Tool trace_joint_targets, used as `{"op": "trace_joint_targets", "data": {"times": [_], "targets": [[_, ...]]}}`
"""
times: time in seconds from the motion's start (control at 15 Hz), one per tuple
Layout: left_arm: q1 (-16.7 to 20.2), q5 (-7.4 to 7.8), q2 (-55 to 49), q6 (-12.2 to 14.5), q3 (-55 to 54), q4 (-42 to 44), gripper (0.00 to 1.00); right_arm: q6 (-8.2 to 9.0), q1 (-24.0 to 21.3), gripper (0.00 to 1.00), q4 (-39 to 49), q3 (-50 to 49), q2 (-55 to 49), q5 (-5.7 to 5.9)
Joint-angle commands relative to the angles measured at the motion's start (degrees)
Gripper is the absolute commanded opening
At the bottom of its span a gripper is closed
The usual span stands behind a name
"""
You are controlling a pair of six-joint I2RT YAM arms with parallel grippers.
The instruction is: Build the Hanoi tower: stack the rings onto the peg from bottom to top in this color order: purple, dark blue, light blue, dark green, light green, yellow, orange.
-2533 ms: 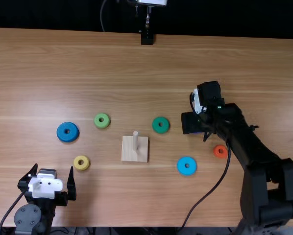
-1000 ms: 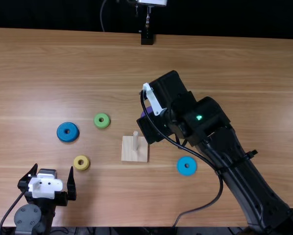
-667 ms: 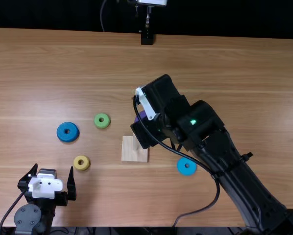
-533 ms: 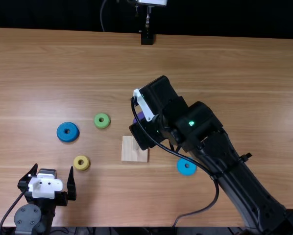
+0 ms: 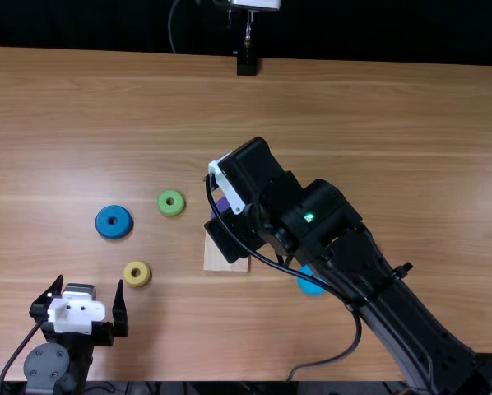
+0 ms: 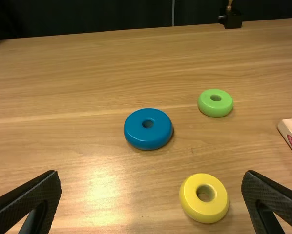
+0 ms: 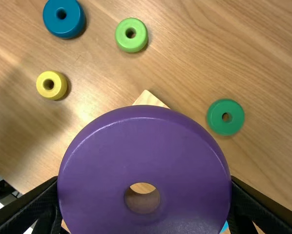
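My right gripper [image 5: 220, 220] hangs over the back part of the wooden peg base [image 5: 223, 258], shut on the purple ring [image 5: 220, 206]. In the right wrist view the right gripper [image 7: 145, 187] has its fingers on either side of the purple ring [image 7: 144, 146]; a corner of the base [image 7: 150, 99] peeks out behind it, and the peg is hidden. At front left, my left gripper [image 5: 90, 285] stands open and holds nothing; its own view shows the left gripper [image 6: 152, 176] with wide-apart fingers. Dark blue [image 5: 113, 222], light green [image 5: 171, 202] and yellow [image 5: 136, 273] rings lie left of the base.
The light blue ring [image 5: 310, 285] lies right of the base, partly under the right arm. A dark green ring [image 7: 226, 117] lies on the table in the right wrist view. A cable loops below the right arm.
The right gripper has moved left from the table's right side with the purple ring, then slightly left and nearer over the base. The left arm has stayed still.
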Motion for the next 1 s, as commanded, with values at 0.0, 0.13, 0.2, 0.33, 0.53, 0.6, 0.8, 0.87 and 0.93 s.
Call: {"op": "trace_joint_targets", "data": {"times": [0.0,0.13,0.2,0.33,0.53,0.6,0.8,0.87,0.93], "targets": [[-0.21,-0.07,-0.67,0.78,-6.44,-4.67,1.0,0.36,0.29,0.0,0.07,1.63,-1.83,-0.01],[-0.21,-0.07,-0.67,0.78,-6.44,-4.67,1.0,0.36,0.29,0.0,0.17,1.63,-1.65,-0.01],[-0.21,-0.07,-0.67,0.78,-6.44,-4.67,1.0,0.36,0.29,0.0,0.38,1.63,-1.65,-0.01],[-0.21,-0.07,-0.67,0.78,-6.44,-4.67,1.0,0.36,0.29,0.0,0.7,1.54,-1.21,-0.01],[-0.21,-0.07,-0.67,0.78,-6.44,-4.67,1.0,0.46,0.29,0.0,0.7,1.46,1.25,0.1],[-0.21,-0.07,-0.67,0.78,-6.44,-4.67,1.0,0.46,0.29,0.0,0.59,1.37,1.34,-0.01],[-0.12,-0.07,-0.67,0.78,-6.44,-4.67,1.0,0.46,0.38,0.0,0.7,1.46,1.78,0.1],[-0.21,-0.07,-0.67,0.78,-6.44,-4.67,1.0,0.46,0.38,0.0,0.7,1.46,2.13,-0.01],[-0.21,-0.07,-0.67,0.78,-6.44,-4.67,1.0,0.46,0.38,0.0,0.7,1.46,2.21,0.1]]}}
